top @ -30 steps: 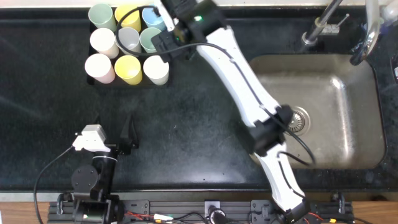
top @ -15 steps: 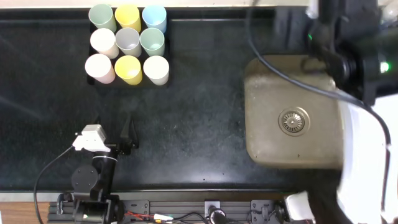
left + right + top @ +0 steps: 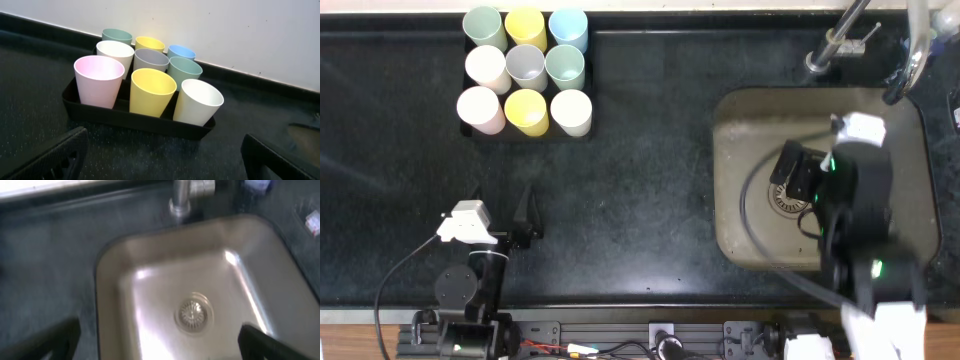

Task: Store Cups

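Note:
Nine cups stand upright in a black tray [image 3: 525, 138] at the back left of the dark counter. Its front row is a pink cup [image 3: 480, 110], a yellow cup [image 3: 527, 111] and a white cup [image 3: 571, 112]. The left wrist view looks at the tray [image 3: 140, 122] from the front, with the pink cup [image 3: 98, 80], yellow cup [image 3: 151, 91] and white cup [image 3: 200, 101] nearest. My left gripper [image 3: 503, 206] [image 3: 162, 142] hovers above the counter at the front left, open and empty, well short of the tray. Over the sink, my right gripper [image 3: 798, 175] [image 3: 157, 330] hangs open and empty.
The steel sink [image 3: 740, 235] [image 3: 150, 280] with its drain [image 3: 194, 312] takes up the right side. A faucet [image 3: 840, 40] [image 3: 187, 195] stands behind it. Bare dark counter [image 3: 640, 190] lies between tray and sink.
My right arm has swung away from the cup tray at the back left, across to the right, and now hangs over the sink. The left arm and the cups have not moved.

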Controlling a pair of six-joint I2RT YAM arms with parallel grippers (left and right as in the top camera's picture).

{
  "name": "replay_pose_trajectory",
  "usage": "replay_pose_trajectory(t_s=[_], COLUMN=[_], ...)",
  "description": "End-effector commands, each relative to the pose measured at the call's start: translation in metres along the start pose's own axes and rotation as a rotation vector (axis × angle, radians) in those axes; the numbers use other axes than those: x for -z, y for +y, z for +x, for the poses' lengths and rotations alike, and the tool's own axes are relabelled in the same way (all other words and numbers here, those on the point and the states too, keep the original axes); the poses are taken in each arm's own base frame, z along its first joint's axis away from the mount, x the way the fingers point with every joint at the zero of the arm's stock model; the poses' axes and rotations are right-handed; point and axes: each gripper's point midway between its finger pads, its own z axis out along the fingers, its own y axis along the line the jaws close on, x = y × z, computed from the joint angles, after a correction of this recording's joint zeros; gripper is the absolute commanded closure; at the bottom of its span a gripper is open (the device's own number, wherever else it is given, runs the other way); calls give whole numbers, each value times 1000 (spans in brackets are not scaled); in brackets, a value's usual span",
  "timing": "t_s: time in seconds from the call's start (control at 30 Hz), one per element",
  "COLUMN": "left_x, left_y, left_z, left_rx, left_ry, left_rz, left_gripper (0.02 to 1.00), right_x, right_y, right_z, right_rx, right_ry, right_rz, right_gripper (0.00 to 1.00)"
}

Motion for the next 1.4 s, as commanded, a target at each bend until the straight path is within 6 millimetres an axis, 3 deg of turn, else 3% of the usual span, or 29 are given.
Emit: replay_pose_trajectory(t_s=[0.03,0.2,0.43,0.8,1.03,1.23,1.4], left_x=[0,0,0,0,0,0,0], left_y=[-1,-1,-1,-1,-1,-1,-1], left_z=[0,0,0,0,0,0,0], left_rx=[-22,-22,-22,-22,-22,-22,-22], left_ry=[-2,-2,-2,-2,-2,-2,-2], left_rz=[10,10,10,10,10,10,10], left_gripper=[20,18,18,18,18,18,18], right_x=[10,15,56,68,51,55,44], right_y=[-6,-10,-9,-10,-13,-16,-16], right_z=[4,20,-21,-26,0,10,19], right_rx=[0,-46,-130,-159,-157,-154,-147], right_ry=[-238,-453,-835,-966,-954,-941,-908], right_rz=[-39,-86,-170,-198,-197,-193,-185], right_gripper=[5,5,3,5,3,3,5])
